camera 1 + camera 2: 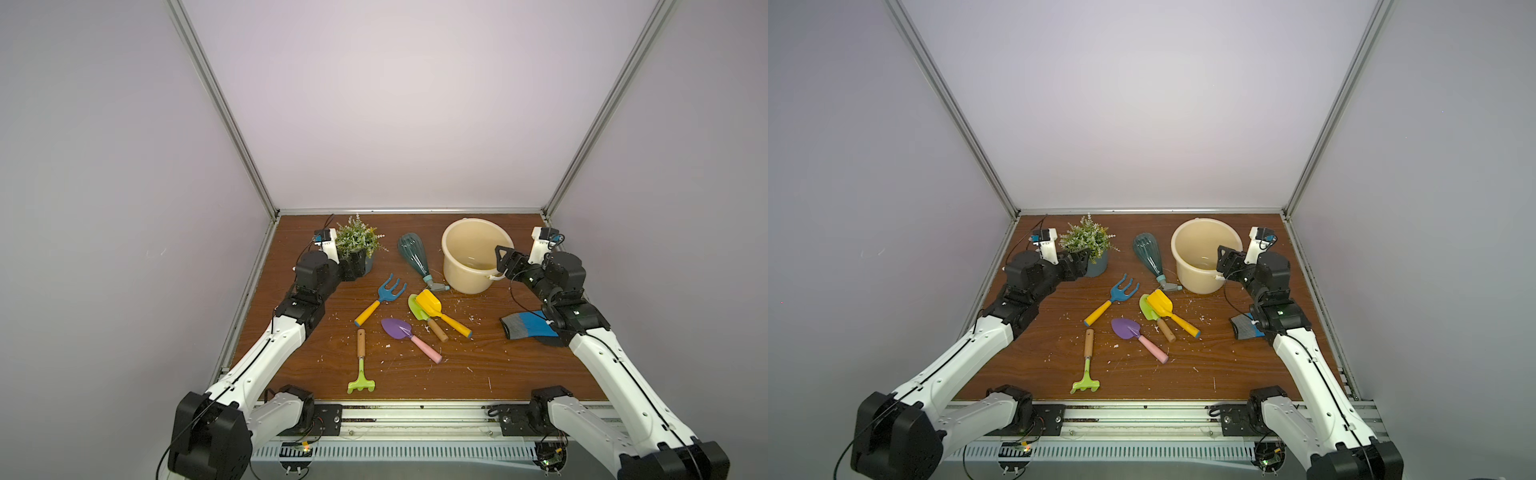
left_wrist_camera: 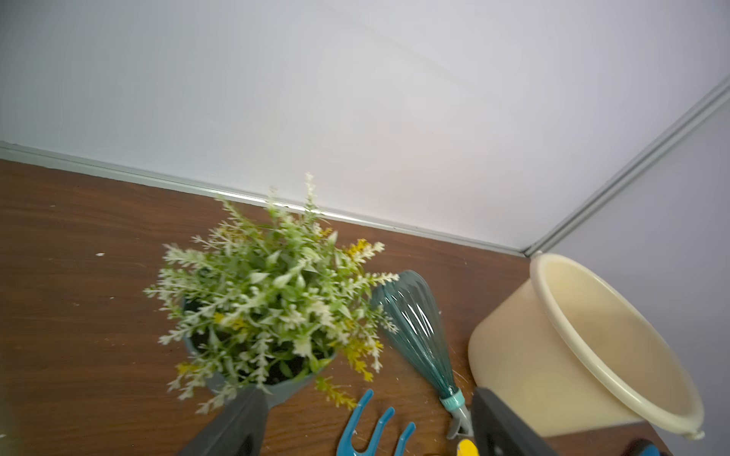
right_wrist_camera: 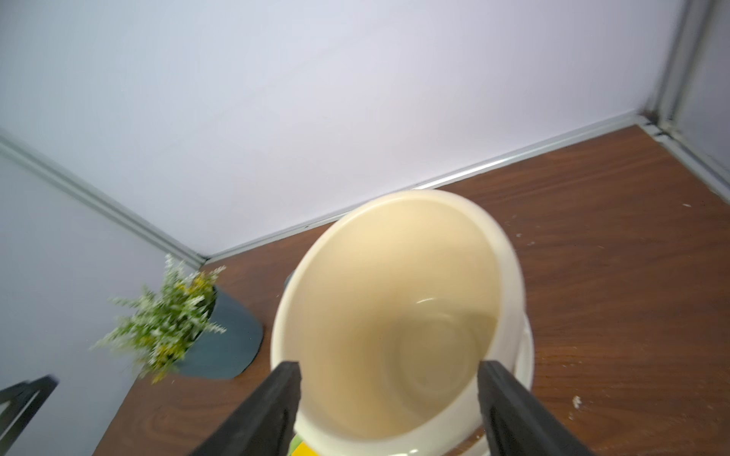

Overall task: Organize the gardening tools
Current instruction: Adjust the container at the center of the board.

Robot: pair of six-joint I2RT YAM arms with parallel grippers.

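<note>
Yellow scoop (image 1: 432, 305) overlaps lime-green trowel (image 1: 414, 307); blue fork (image 1: 379, 301), purple trowel (image 1: 397, 328), lime-green rake (image 1: 361, 365) lie to its left; teal spray bottle (image 1: 417, 261) lies behind.

Bare table (image 1: 478, 361) between yellow scoop, glove (image 1: 534, 326)

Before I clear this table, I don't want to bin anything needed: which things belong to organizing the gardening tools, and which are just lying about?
Job: yellow scoop, lime-green trowel, blue fork, purple trowel, lime-green rake, teal spray bottle.
Lying about: potted plant, blue-and-grey glove, cream bucket (possibly their container).
</note>
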